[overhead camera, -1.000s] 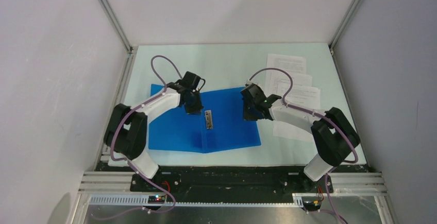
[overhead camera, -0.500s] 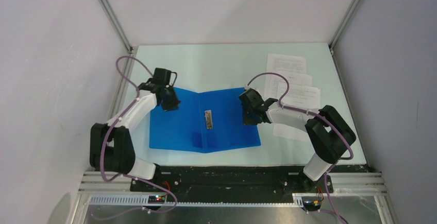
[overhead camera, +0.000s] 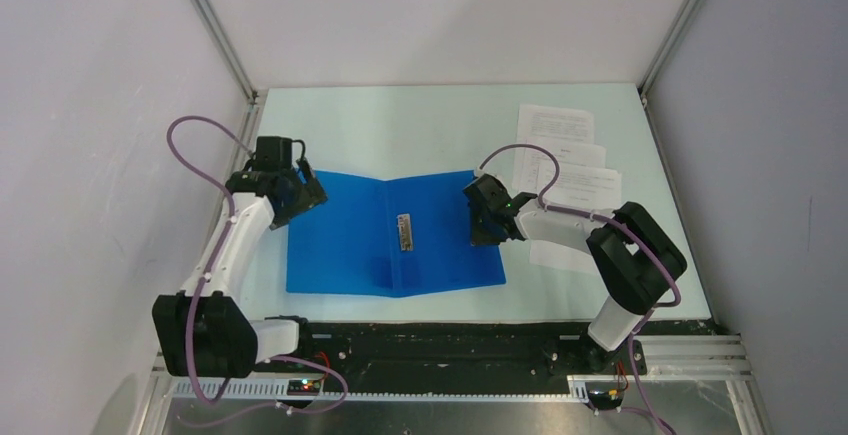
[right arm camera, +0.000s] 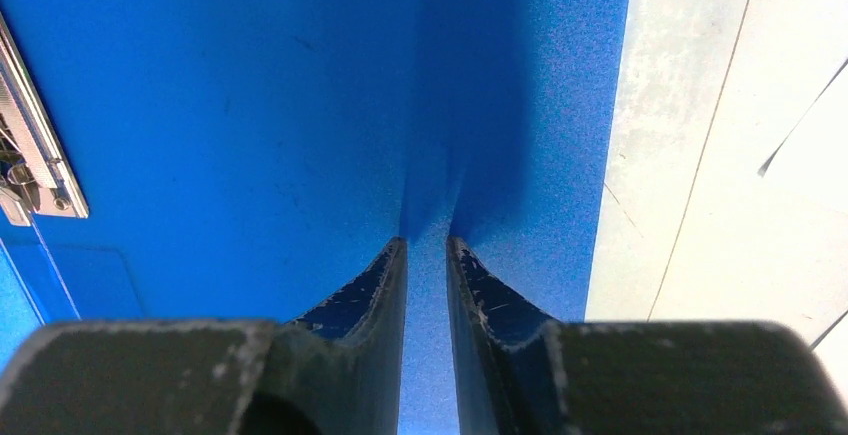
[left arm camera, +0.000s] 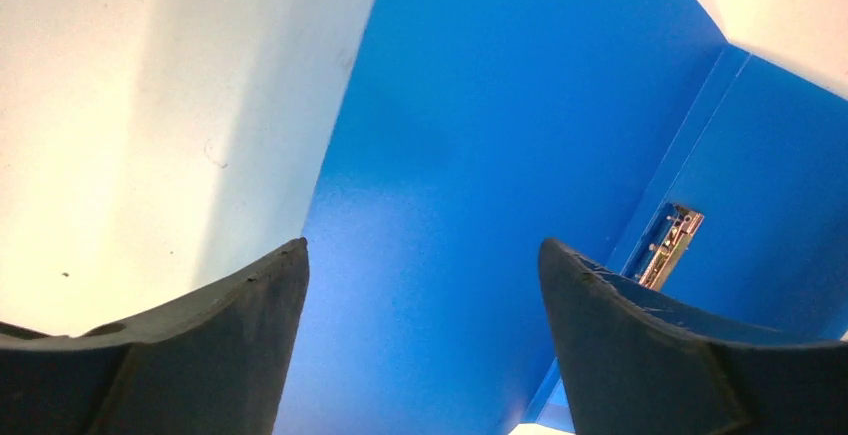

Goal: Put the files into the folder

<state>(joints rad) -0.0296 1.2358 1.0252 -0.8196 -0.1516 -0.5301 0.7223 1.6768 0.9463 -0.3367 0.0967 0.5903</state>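
Observation:
The blue folder (overhead camera: 350, 245) lies spread open on the table, both covers flat, with its metal clip (overhead camera: 404, 232) at the spine. My left gripper (overhead camera: 300, 193) hovers over the far left corner of the left cover, jaws wide open and empty; the left wrist view shows the folder (left arm camera: 480, 135) and clip (left arm camera: 672, 245) between and beyond the left gripper (left arm camera: 422, 255). My right gripper (overhead camera: 483, 223) is low over the right cover (right arm camera: 250, 105), its jaws a narrow gap apart around nothing (right arm camera: 428, 243). The files (overhead camera: 565, 170), white printed sheets, lie fanned to the right of the folder.
Pale table surface (overhead camera: 420, 125) stretches behind the folder to the back wall. Aluminium frame posts (overhead camera: 215, 30) rise at the back corners. The right arm's elbow (overhead camera: 630, 255) sits over the nearest sheet. A strip of table (right arm camera: 640, 155) separates the folder edge from the files (right arm camera: 760, 235).
My left arm swung left from the folder's middle to its far left corner and its jaws opened wide. The right gripper shifted slightly toward me and its jaws parted a little.

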